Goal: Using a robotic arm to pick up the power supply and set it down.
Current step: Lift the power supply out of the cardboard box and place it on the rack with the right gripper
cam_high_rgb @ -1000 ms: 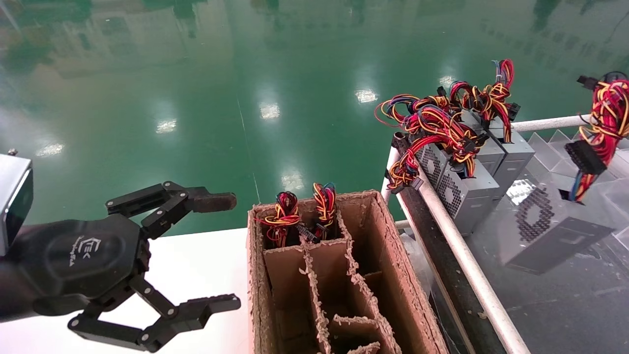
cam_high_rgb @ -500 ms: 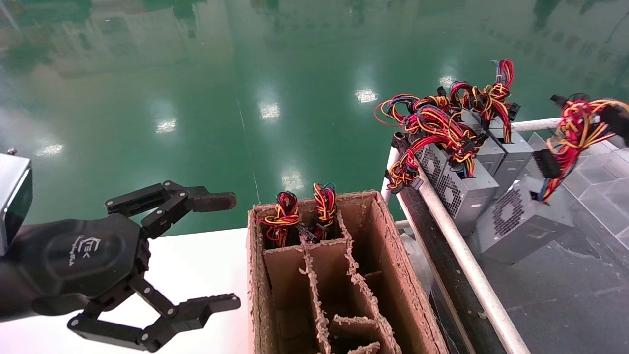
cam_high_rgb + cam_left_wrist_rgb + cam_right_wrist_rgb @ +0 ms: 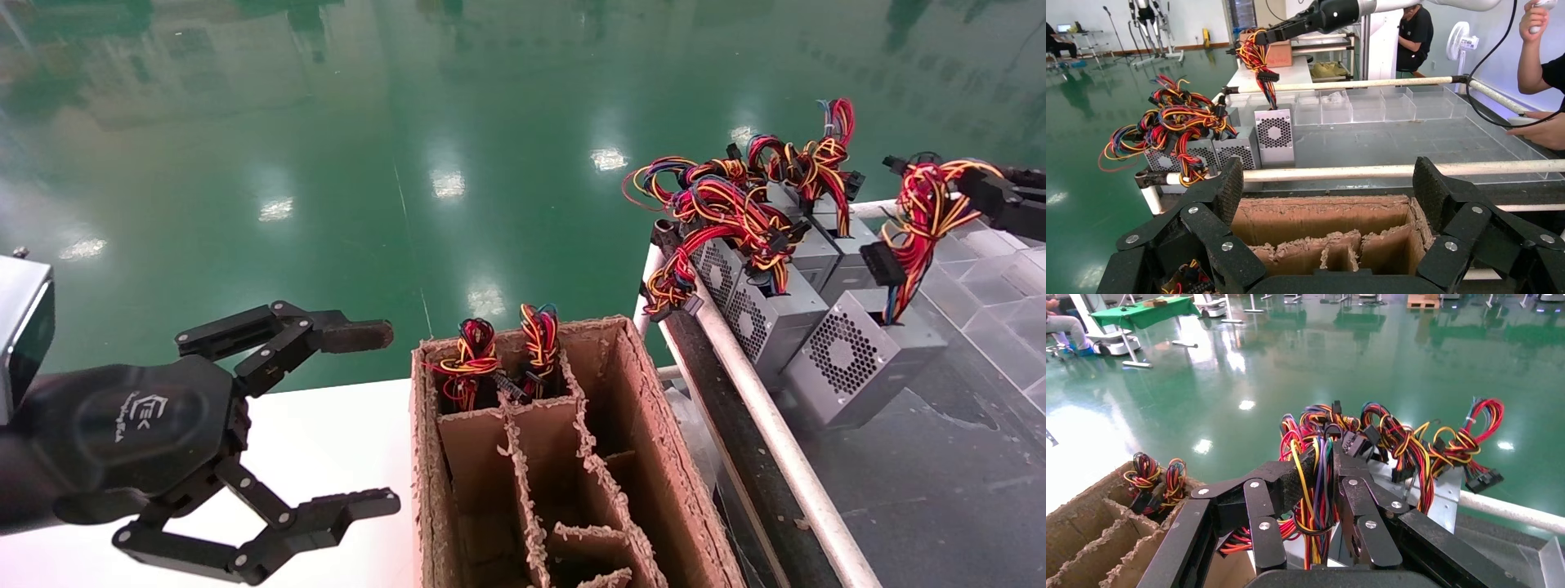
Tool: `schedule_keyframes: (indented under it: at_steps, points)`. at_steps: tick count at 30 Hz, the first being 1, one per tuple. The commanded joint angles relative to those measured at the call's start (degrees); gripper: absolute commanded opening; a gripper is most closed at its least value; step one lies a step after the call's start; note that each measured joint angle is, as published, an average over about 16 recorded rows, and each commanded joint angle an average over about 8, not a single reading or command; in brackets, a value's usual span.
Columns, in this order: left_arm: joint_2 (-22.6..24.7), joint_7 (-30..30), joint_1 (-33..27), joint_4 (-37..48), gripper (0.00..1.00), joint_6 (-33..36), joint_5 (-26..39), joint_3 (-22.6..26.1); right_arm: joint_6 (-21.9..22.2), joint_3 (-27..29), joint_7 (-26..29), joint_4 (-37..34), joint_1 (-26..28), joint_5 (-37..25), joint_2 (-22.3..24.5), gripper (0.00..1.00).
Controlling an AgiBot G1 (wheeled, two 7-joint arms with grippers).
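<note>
Over at your right, your right tool point(image 3: 1324, 496) pinches the wire bundle point(image 3: 919, 214) of the power supply point(image 3: 858, 359), tilted beside its neighbours. Your left tool point(image 3: 359, 420) hangs spread wide beside the cardboard box point(image 3: 686, 506).

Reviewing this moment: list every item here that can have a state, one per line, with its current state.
right gripper: shut on the wire bundle.
power supply: hanging by its wires, tilted, vent face toward the rail.
left gripper: open, idle beside the cardboard box.
cardboard box: open-topped, two far cells hold wire bundles, nearer cells look empty.
other power supplies: lined up by the rail.
</note>
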Motion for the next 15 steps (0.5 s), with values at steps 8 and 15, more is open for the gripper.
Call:
schedule_keyframes:
  at_steps: [8,15]
  points:
    - [0.0,0.0,0.0,0.0,1.0,0.0,0.0,0.0,1.8,-3.3,-0.7,-3.1,2.9,-5.2,-3.6,0.0]
    - [0.0,0.0,0.0,0.0,1.0,0.0,0.0,0.0,3.1,-4.3,-1.4,-6.5,3.0,-6.6,-5.6,0.0]
